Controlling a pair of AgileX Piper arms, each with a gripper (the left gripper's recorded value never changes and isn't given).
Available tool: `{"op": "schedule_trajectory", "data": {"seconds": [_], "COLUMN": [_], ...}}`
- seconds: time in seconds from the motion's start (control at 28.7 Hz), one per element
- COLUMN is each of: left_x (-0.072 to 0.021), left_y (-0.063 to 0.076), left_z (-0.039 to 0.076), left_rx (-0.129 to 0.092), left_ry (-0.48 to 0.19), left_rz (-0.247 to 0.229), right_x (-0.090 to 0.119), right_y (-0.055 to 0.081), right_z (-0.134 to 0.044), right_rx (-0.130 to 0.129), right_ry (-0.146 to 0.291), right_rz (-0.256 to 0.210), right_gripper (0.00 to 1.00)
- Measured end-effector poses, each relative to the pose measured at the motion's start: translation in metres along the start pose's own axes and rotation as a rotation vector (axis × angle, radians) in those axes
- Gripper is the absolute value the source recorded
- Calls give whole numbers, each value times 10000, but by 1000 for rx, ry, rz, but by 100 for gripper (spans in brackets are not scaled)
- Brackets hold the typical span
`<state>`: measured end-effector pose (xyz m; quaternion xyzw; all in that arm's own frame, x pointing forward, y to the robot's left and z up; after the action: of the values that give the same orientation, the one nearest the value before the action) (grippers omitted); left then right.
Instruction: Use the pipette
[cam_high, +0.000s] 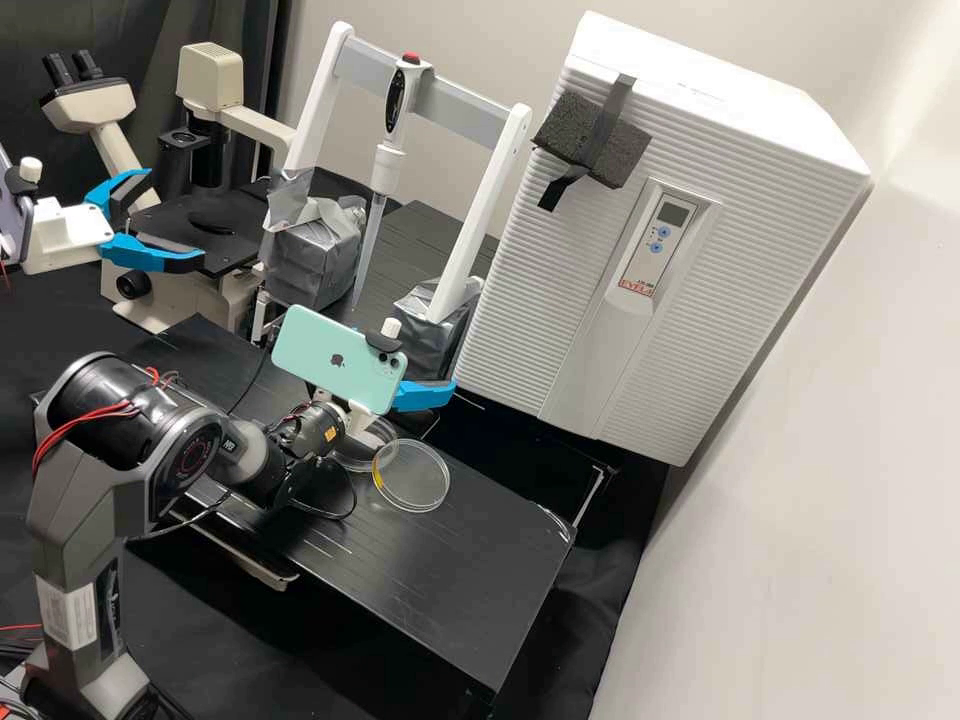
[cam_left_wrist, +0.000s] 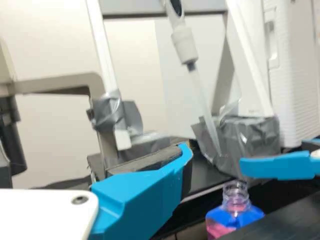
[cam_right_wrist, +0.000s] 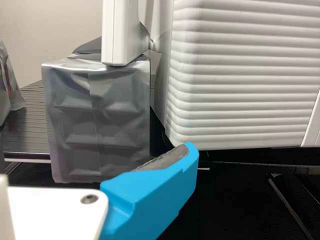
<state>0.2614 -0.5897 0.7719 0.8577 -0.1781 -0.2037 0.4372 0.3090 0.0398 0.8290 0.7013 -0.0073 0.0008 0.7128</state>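
The pipette (cam_high: 388, 140) hangs upright on a white frame stand (cam_high: 470, 110) at the back of the bench, its long tip (cam_left_wrist: 202, 107) pointing down. My left gripper (cam_high: 168, 216) sits far left beside the microscope, open and empty; one blue finger (cam_left_wrist: 145, 195) lies low in its wrist view. An uncapped clear bottle (cam_left_wrist: 234, 212) of pink liquid stands below the pipette tip. My right gripper (cam_high: 420, 395) is by the stand's right foot, open, with one of its fingers (cam_right_wrist: 150, 195) facing the taped block. A clear petri dish (cam_high: 411, 475) lies just in front of it.
A large white ribbed machine (cam_high: 660, 230) fills the right side. Grey taped blocks (cam_high: 315, 250) (cam_high: 435, 320) weigh down the stand's feet. A microscope (cam_high: 190, 150) stands at back left. A mint phone (cam_high: 340, 358) rides on the right arm. The black platform (cam_high: 450, 570) extends forward.
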Motion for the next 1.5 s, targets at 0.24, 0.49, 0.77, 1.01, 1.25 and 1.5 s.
{"op": "schedule_trajectory", "data": {"seconds": [0.24, 0.49, 0.77, 1.01, 1.25, 1.5], "left_x": [-62, -156, -183, -244, -249, -248], "left_y": [132, 249, 279, 363, 374, 372], "left_z": [18, 36, 45, 58, 59, 82], "left_rx": [2, 0, 3, 5, 5, 3], "left_ry": [-5, -9, -15, -18, -19, -27], "left_rz": [41, 79, 93, 121, 125, 124], "right_x": [0, 0, -134, -195, -79, 138], "right_y": [0, 0, 247, 536, 723, 857], "right_z": [0, 0, -269, -744, -1156, -1483], "right_rx": [0, 0, 48, 59, 74, 43], "right_ry": [0, 0, 100, 244, 297, 278], "right_rz": [0, 0, 61, 125, 129, 144], "right_gripper": [100, 100, 100, 100, 100, 100]}}
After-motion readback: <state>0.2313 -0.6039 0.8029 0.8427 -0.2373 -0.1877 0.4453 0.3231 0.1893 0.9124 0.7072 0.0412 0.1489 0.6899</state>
